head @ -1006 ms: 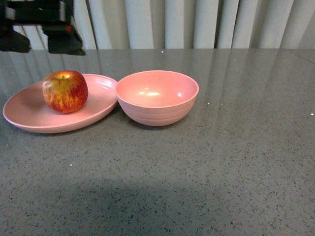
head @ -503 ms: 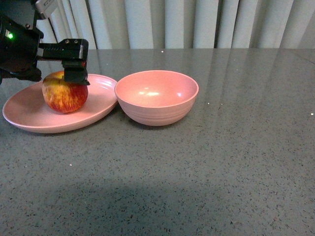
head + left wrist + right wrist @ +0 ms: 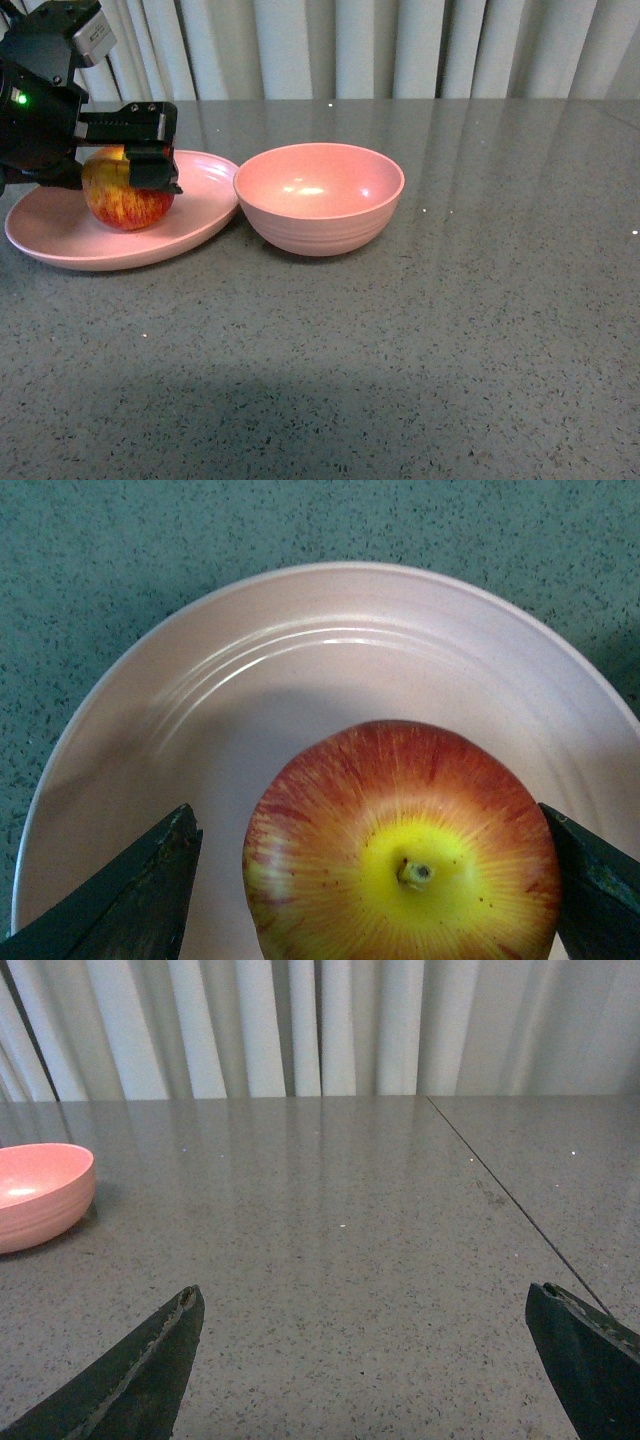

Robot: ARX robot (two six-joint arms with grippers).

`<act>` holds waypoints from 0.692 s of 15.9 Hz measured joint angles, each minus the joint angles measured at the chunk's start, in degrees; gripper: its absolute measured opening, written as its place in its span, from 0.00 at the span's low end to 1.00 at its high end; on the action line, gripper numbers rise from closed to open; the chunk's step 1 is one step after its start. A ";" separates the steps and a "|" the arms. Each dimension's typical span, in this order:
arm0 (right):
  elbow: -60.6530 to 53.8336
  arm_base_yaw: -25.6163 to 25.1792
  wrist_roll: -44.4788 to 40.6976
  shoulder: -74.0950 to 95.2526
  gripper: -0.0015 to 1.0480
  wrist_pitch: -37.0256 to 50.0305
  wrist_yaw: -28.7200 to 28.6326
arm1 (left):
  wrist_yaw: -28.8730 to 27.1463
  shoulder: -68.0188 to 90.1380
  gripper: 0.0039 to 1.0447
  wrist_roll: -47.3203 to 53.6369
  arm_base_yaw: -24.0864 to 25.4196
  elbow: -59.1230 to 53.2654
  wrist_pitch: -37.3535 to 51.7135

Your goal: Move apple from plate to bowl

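Finds the apple (image 3: 125, 195) resting on the plate (image 3: 60, 240), on the half nearer the bowl (image 3: 320, 205). Sets the bowl just beside the plate, rims close or touching; cannot tell which from the front.

Has the left end effector (image 3: 112, 170) down over the fruit from above, spread wide, one finger on each flank. Shows, from the left wrist, a clear strip of plate between one finger (image 3: 130, 900) and the red skin; puts the other finger close against the opposite flank, contact uncertain. Grips nothing yet. Reads as the instant just ahead of the squeeze. Makes sense to straddle at the widest girth: guards against a round, smooth thing squirting out from pads closing too high or too low.

Holds the right end effector (image 3: 360, 1295) well apart, over bare table (image 3: 350, 1210), gaping wide and empty. Probably parks it there to stay clear of the short path from plate to bowl.

Points the apple's stem (image 3: 413, 873) straight up at the wrist camera, core axis upright, yellow hollow roughly midway between the fingers. Lacks any real long axis, being nearly round, so makes finger bearing matter little and centring on the core matter more. Calls next, by the look of it, for closing, a lift clear of the bowl's rim, then a short sideways carry.
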 joint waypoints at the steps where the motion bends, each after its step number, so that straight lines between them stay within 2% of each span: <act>1: 0.00 0.00 0.02 0.00 0.94 0.00 0.00 | 0.26 -0.02 0.94 0.00 0.00 -0.28 -0.07; 4: 0.00 0.00 0.02 0.00 0.94 0.00 0.00 | 0.55 0.00 0.71 0.22 0.00 -0.33 0.09; 5: 0.00 0.00 0.02 0.00 0.94 0.00 0.00 | 0.81 -0.02 0.68 0.39 0.00 -0.33 0.09; 11: 0.00 0.00 0.02 0.00 0.94 0.00 0.00 | 0.94 -1.29 0.65 0.55 0.17 -0.26 -0.79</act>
